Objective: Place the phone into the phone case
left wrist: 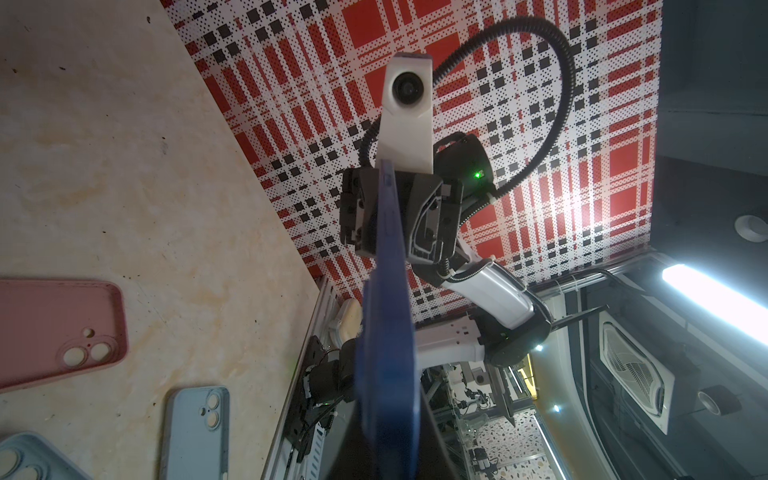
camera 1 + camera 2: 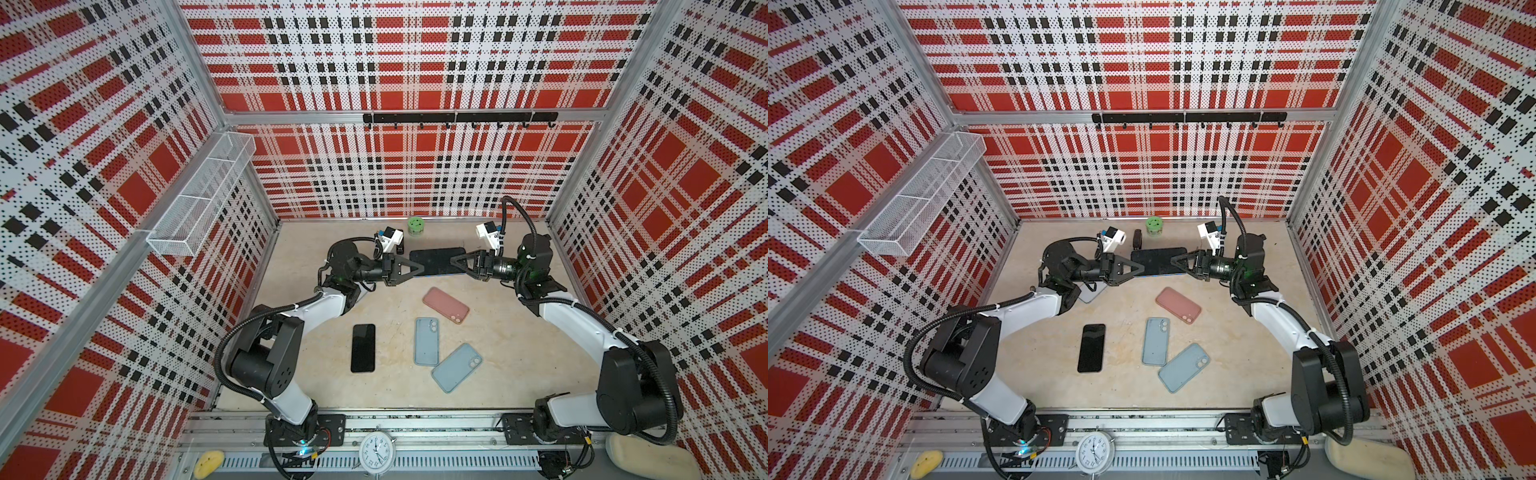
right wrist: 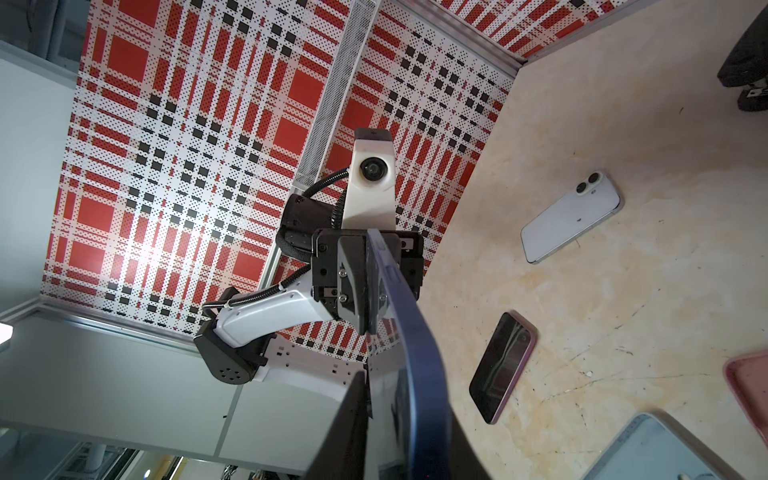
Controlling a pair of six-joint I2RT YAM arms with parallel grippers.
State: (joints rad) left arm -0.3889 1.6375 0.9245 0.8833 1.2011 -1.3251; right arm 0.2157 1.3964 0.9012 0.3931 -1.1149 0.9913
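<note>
A dark blue phone with a black screen [image 2: 436, 261] [image 2: 1158, 261], in no case, is held level above the table in both top views. My left gripper [image 2: 417, 268] is shut on its left end. My right gripper [image 2: 454, 264] is closing on its right end. In the left wrist view the blue phone [image 1: 386, 332] runs edge-on out of my left gripper [image 1: 388, 449] to the other arm. In the right wrist view the phone's edge [image 3: 419, 357] and the glossy screen lie between the fingers of my right gripper [image 3: 405, 440].
On the table lie a black phone [image 2: 363, 348], two light blue cases [image 2: 427, 341] [image 2: 456, 368], a pink case [image 2: 446, 304] and a pale phone [image 3: 571, 216] partly under the left arm. A green pot [image 2: 414, 226] stands at the back wall. A clock [image 2: 377, 451] sits at the front rail.
</note>
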